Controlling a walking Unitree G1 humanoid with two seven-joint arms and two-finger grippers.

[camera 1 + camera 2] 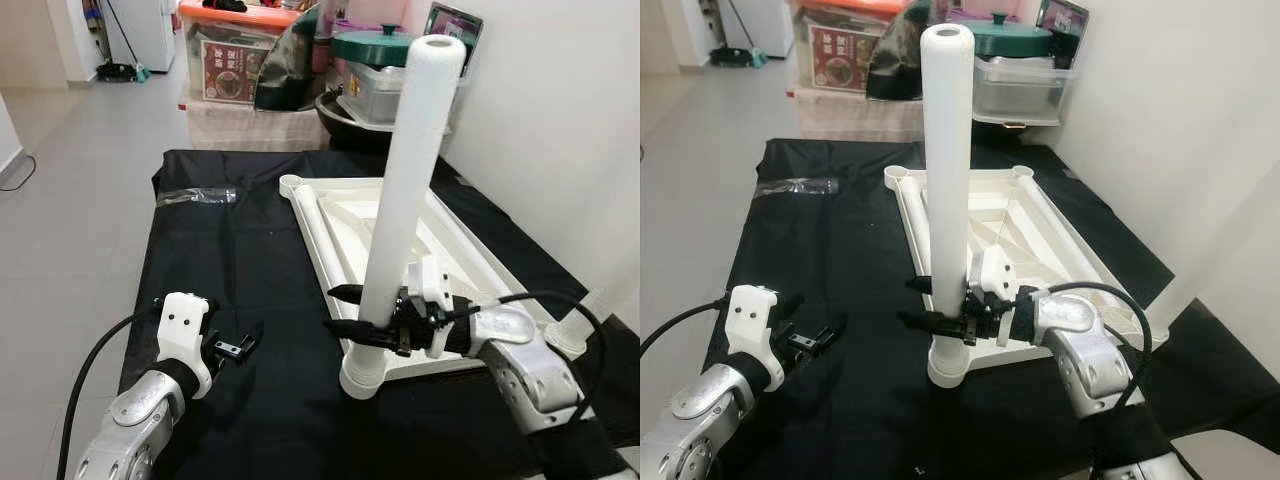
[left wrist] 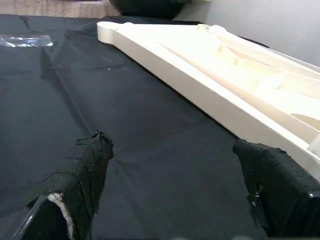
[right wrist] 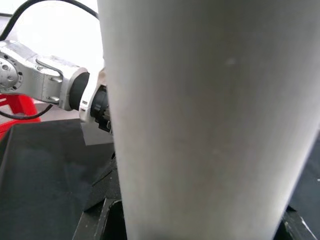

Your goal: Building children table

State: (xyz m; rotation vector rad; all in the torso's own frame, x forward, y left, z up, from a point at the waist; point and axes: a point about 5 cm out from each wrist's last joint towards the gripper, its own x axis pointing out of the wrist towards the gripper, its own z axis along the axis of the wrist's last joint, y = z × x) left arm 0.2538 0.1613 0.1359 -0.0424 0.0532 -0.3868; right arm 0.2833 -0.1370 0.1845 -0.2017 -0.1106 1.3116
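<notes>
I see a black cloth point(image 1: 250, 260) covering the work surface, with pale tiled floor point(image 1: 70, 170) to the robot's left and a white wall point(image 1: 560, 130) to its right. The white tabletop point(image 1: 340, 225) lies upside down on the cloth. A white table leg point(image 1: 405, 200) stands upright in its near corner socket. My right gripper point(image 1: 345, 310) pinches the leg low down, fingers on either side. My left gripper point(image 1: 238, 347) hovers over bare cloth, fingers point(image 2: 85, 170) spread, holding nothing. Storage boxes point(image 1: 235, 55) and pots point(image 1: 375, 60) crowd the far end.
</notes>
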